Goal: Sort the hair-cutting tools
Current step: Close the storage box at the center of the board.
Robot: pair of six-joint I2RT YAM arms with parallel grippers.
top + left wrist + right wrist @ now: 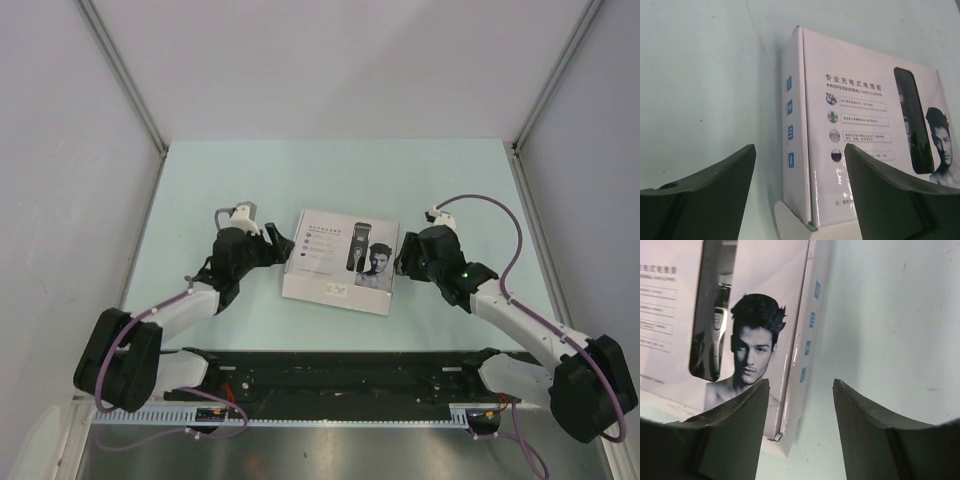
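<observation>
A flat white box [340, 262] with a printed lid lies shut in the middle of the pale green table [330, 170]. The hair-cutting tools are mostly hidden; only a clipper shows through a window in the lid. My left gripper [283, 248] is at the box's left side. In the left wrist view my left gripper [800, 150] is open, its fingers standing either side of the side wall of the box [860, 115] without touching it. My right gripper [402, 262] is at the right side. There too my right gripper [800, 383] is open, astride the right edge of the box [775, 270].
Grey walls close in the table on the left, right and back. A black rail [340, 365] runs along the near edge between the arm bases. A white flap [785, 220] sticks out at the box's near left corner.
</observation>
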